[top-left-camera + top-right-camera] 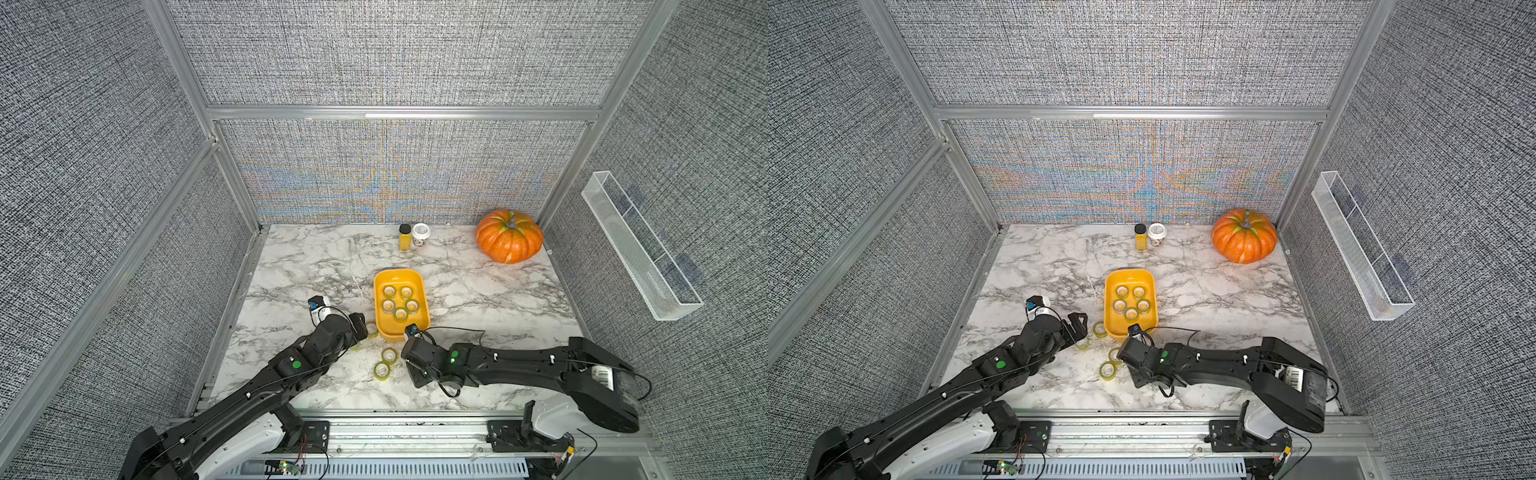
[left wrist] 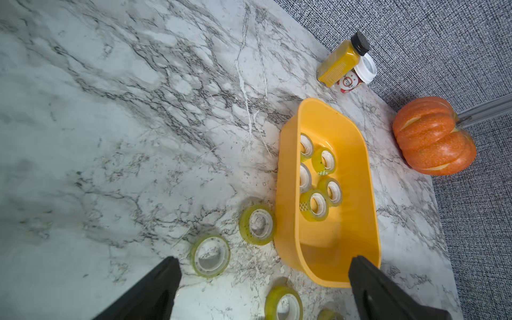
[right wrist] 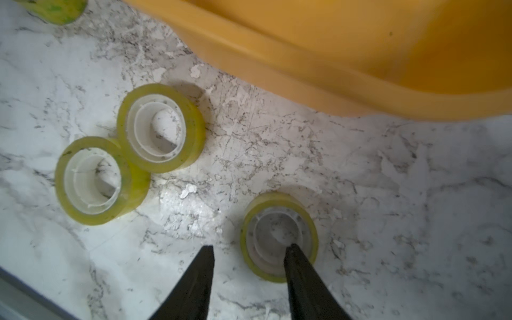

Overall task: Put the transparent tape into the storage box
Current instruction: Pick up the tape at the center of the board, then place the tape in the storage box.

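Although the jar (image 2: 350, 81) bears a red label, its writing blurs.

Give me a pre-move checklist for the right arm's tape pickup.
1. Right gripper straddles the wall of the nearest tape roll: ok.
2. That roll clamped: not ok, jaws stand apart.
3. Two neighbouring rolls clear of the gripper: ok.
4. Storage box has room beside the five rolls inside: ok.
5. Left gripper open and empty: ok.
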Robot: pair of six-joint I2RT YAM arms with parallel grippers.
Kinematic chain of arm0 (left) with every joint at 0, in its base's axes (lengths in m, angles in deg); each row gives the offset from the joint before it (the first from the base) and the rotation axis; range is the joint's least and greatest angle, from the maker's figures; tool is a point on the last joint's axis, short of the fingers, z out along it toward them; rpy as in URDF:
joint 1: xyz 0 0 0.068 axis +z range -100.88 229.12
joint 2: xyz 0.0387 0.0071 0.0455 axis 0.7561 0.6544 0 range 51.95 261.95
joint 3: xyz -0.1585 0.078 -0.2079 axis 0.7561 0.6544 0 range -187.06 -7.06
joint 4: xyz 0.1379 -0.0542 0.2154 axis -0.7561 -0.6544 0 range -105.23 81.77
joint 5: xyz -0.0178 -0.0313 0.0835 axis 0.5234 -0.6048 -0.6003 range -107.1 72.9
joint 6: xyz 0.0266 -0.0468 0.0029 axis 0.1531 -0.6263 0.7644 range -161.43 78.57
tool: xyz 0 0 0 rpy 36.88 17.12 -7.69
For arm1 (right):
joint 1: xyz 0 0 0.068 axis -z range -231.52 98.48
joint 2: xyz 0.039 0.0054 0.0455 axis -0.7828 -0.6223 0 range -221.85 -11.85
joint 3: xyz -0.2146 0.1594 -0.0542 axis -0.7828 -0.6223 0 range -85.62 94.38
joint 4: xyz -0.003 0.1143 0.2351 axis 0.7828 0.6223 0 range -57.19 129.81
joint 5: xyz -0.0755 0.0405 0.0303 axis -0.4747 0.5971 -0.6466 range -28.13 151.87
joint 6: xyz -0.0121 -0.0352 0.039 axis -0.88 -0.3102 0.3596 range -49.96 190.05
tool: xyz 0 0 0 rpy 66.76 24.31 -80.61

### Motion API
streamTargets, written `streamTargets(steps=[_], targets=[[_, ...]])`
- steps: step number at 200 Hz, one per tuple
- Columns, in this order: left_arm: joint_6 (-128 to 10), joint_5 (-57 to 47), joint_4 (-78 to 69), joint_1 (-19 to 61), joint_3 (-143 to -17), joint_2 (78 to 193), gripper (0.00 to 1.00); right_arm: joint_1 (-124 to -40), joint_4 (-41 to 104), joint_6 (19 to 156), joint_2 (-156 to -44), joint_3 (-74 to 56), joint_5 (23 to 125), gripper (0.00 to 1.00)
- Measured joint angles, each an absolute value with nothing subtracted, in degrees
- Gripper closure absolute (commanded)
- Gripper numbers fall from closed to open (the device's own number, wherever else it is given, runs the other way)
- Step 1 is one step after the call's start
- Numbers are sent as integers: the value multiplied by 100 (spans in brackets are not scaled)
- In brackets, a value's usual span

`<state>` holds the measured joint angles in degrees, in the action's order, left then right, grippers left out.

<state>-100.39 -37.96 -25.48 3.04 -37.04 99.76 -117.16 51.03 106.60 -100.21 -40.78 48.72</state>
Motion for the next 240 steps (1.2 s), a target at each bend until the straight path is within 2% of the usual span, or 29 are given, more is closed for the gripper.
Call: streamTargets(steps=[27,62,79,111,140,166,200,240], targets=[[-10043,-3814,-2651,304,-3704,9845,0,-11718,5068,10594,-10314,-4023,4772,60],[-10061,-3814,-2671,304,-3704,9829,0,-11716,4900,10584,-10347,-4065,4647,87],[-10061,-3814,-2708,304,-3704,9803,0,-11716,4989,10625,-10119,-4194,4606,94],[-10111,-3875,-2806,304,-3614,9576,0,-11716,5451,10697,-9252,-4342,4516,98],[-10144,-3886,-2778,304,-3479,9484,0,-11675,5706,10584,-8458,-4145,4431,97],[-10146,-3842,-2758,304,-3448,9539,0,-11461,5733,10308,-8220,-3608,4392,95],[-10148,-3729,-2749,304,-3448,9558,0,-10879,5586,9757,-8812,-2808,4573,96],[-10148,-3447,-2714,304,-3448,9473,0,-10263,5389,9340,-10301,-1842,5082,97]])
